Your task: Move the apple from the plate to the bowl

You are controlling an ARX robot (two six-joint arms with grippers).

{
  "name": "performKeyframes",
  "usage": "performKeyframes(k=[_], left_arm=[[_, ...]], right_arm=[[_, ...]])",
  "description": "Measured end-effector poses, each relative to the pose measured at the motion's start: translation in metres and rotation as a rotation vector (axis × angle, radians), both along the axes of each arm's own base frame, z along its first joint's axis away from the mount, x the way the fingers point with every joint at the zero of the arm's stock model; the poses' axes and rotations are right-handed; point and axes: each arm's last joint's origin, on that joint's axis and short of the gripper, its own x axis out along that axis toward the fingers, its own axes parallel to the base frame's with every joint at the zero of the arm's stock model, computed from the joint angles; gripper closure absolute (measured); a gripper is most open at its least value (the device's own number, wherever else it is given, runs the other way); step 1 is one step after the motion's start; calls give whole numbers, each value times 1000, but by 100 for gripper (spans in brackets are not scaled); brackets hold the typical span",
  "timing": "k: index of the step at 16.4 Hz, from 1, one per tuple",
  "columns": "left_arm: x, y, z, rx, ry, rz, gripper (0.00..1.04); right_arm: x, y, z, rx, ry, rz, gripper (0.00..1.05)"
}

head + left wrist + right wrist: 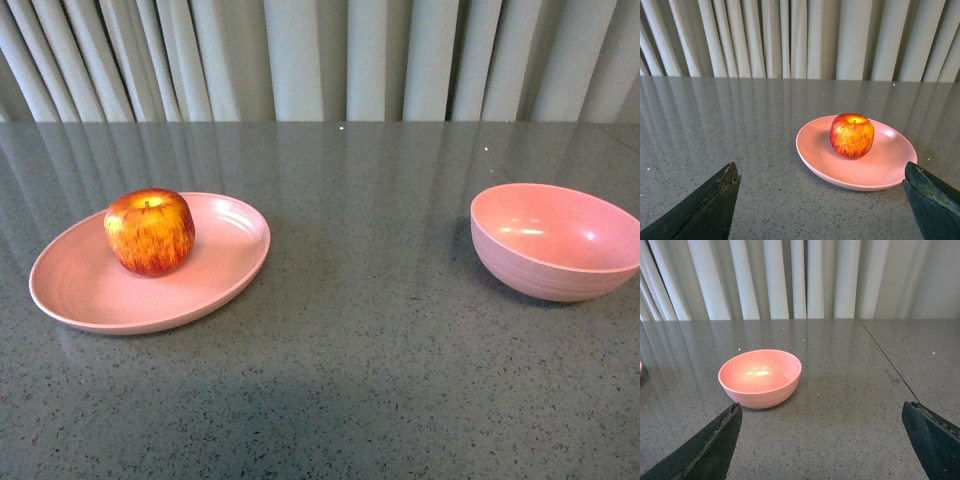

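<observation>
The red, yellow-streaked apple (pixel 150 231) stands upright on the shallow pink plate (pixel 230 265) at the left of the table. The deep pink bowl (pixel 556 241) stands empty at the right. Neither gripper shows in the front view. In the left wrist view my left gripper (pixel 822 172) is open and empty, well short of the apple (pixel 852 135) and the plate (pixel 815 155). In the right wrist view my right gripper (pixel 822 412) is open and empty, short of the bowl (pixel 760 377).
The grey speckled table (pixel 360 340) runs back to a pale pleated curtain (pixel 320 60). A dark seam (pixel 887 362) crosses the table surface beside the bowl in the right wrist view.
</observation>
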Motion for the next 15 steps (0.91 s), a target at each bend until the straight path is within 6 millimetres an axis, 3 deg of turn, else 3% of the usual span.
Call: performKeyframes(k=[15], left_arm=[[0,0,0,0,0,0,7]], right_arm=[[0,0,0,0,0,0,7]])
